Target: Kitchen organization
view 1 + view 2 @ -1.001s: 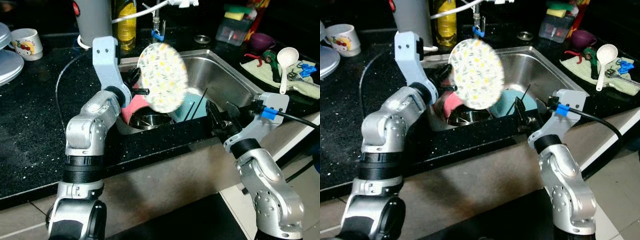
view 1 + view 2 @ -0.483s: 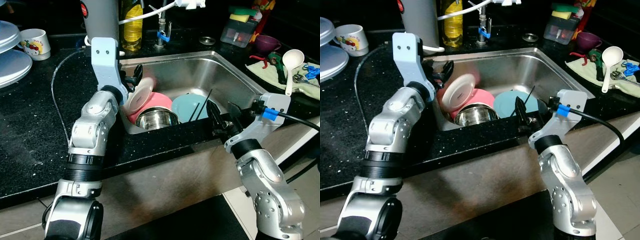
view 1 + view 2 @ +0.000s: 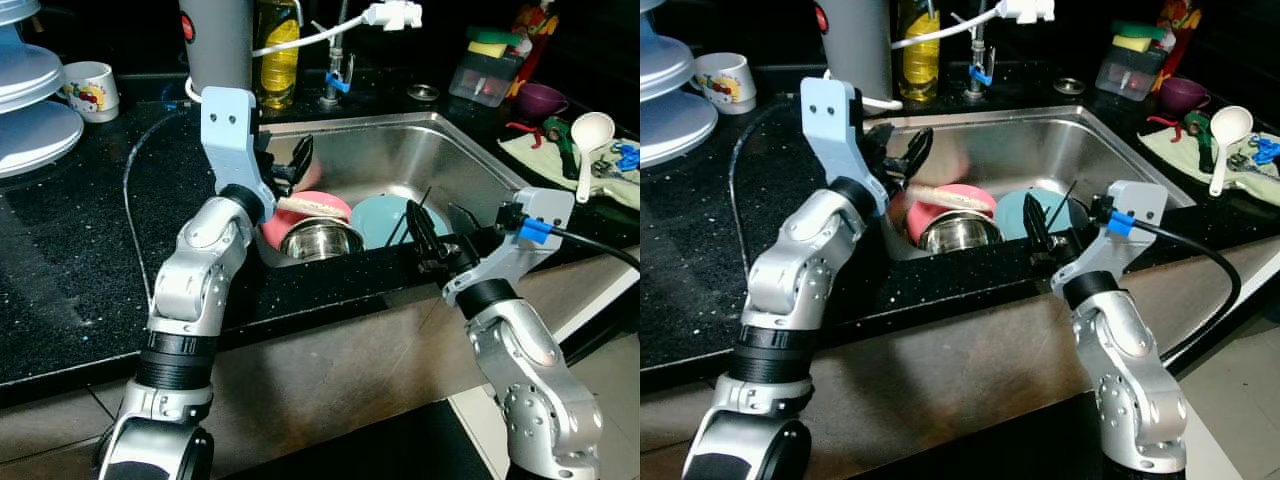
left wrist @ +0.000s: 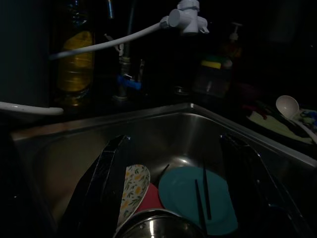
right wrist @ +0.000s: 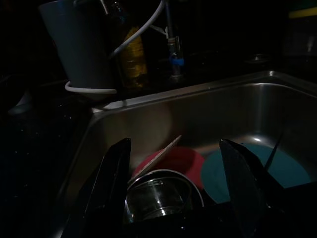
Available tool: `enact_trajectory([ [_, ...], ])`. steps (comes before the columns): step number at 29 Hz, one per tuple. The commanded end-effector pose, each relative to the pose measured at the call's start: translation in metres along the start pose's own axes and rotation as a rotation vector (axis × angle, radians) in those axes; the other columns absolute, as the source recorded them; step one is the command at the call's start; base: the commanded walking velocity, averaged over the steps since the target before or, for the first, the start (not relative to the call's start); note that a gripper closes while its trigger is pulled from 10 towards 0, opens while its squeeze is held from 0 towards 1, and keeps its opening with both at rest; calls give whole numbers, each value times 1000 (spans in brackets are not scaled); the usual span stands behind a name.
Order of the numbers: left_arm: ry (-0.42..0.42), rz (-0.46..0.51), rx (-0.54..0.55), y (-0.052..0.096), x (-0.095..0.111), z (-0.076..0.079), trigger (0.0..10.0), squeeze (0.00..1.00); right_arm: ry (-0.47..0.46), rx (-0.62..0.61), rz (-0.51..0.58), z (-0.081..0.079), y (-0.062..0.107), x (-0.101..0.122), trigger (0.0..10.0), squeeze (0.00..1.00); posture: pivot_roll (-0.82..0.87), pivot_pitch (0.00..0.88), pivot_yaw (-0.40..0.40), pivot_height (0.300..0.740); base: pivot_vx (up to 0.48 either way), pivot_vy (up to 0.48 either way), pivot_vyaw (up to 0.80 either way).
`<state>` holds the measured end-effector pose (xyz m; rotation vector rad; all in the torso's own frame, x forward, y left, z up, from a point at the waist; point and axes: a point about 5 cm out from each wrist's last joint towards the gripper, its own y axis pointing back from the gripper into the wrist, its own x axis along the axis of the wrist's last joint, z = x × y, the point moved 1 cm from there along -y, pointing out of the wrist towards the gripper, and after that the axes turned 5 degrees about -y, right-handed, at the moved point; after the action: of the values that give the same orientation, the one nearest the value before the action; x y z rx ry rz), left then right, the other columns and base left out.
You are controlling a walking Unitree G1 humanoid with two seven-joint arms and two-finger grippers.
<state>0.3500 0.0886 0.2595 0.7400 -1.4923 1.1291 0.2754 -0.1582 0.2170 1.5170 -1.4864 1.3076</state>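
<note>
My left gripper (image 3: 288,168) hangs open over the left side of the steel sink (image 3: 440,150). A floral plate (image 4: 131,191) lies tilted beside one of its fingers (image 4: 106,188), resting on a pink bowl (image 3: 272,225) and free of the jaws. A steel bowl (image 3: 322,240) sits in front of the pink one. A teal plate (image 3: 385,215) with black chopsticks (image 3: 410,208) lies to the right. My right gripper (image 3: 440,228) is open at the sink's front edge, holding nothing.
On the black counter to the left stand stacked plates (image 3: 35,110) and a mug (image 3: 90,85). Behind the sink are a grey cylinder (image 3: 215,45), an oil bottle (image 3: 278,45) and the tap (image 3: 340,60). A white ladle (image 3: 590,135), purple cup (image 3: 545,100) and sponge box (image 3: 485,75) lie right.
My left gripper held the floral plate upright above the sink, lowered it onto the pink bowl and let it go. The camera has shifted slightly. The right arm stayed put.
</note>
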Motion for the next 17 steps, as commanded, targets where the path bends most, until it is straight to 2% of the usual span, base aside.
enact_trajectory([
  [1,-25,14,-24,2,2,4,10000,0,10,-14,12,3,0,1,10000,0,23,6,-82,740,0,0,0],
  [17,-57,12,-41,4,1,8,10000,0,9,-11,22,1,-2,2,10000,0,30,5,-83,740,0,0,0],
])
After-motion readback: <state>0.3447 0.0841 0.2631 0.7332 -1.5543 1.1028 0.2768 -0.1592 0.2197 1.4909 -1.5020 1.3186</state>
